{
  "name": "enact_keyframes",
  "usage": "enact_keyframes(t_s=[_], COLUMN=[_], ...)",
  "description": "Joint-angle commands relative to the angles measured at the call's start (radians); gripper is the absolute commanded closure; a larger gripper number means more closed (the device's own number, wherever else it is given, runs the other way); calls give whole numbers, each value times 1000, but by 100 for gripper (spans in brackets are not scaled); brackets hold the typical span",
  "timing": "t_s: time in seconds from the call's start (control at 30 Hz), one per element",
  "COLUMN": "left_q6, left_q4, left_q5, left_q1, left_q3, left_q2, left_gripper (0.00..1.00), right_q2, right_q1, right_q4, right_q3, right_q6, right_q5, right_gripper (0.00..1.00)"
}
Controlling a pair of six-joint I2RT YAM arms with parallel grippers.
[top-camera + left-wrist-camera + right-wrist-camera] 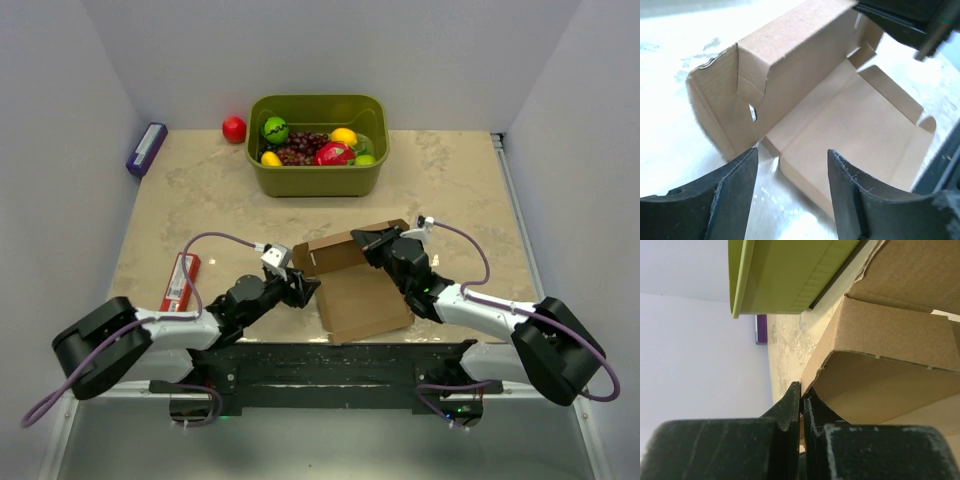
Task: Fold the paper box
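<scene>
top external view: plain brown thin cardboard box blank (362, 298) lies on the beige marbled worktop (200, 190), near the front edge, between the two arms. its base panel is flat on the surface. the rear wall panel stands raised along the far side, with a side flap turned in at its left end.

left fingers (303, 286) sit just beside the box's left corner. left wrist view confirms they stand apart and hold nothing; the box corner shows beyond the gap.

right fingers (368, 240) are near the middle of the raised rear wall. right wrist view shows them closed tight together, tips against the curled card edge. whether any card is pinched between them cannot be told.

olive-green rectangular plastic tub (318, 170) holding mixed fruit stands at the back of the worktop, well apart from the box. small red ball (234, 129) lies just left of the tub. purple flat pack (146, 149) rests at the far left edge. slim red rectangular pack (181, 281) lies near the left arm.
</scene>
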Motion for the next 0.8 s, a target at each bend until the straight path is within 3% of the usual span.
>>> enact_keyframes(t_s=[0.0, 0.17, 0.23, 0.33, 0.47, 0.57, 0.77], left_q6=[91, 135, 137, 109, 5, -41, -70], left_q4=[-68, -264, -329, -430, -451, -432, -322], left_q5=[82, 65, 23, 48, 111, 134, 144], left_q1=[-3, 19, 37, 132, 346, 414, 442], left_q3=[-34, 28, 118, 213, 230, 221, 169], left_q2=[-190, -420, -434, -398, -315, -257, -125], left_gripper=[36, 33, 33, 33, 32, 32, 30], right_q2=[-30, -29, -24, -17, -21, -23, -24], right_q1=[5, 5, 5, 7, 5, 5, 5], right_q4=[-54, -53, -48, -41, -38, -39, -39], right_q3=[-16, -16, -17, -19, -17, -19, -19], right_q6=[-43, -41, -37, -35, -32, -32, -35], right_q5=[63, 59, 59, 54, 48, 48, 48], right_gripper=[100, 100, 100, 100, 100, 100, 100])
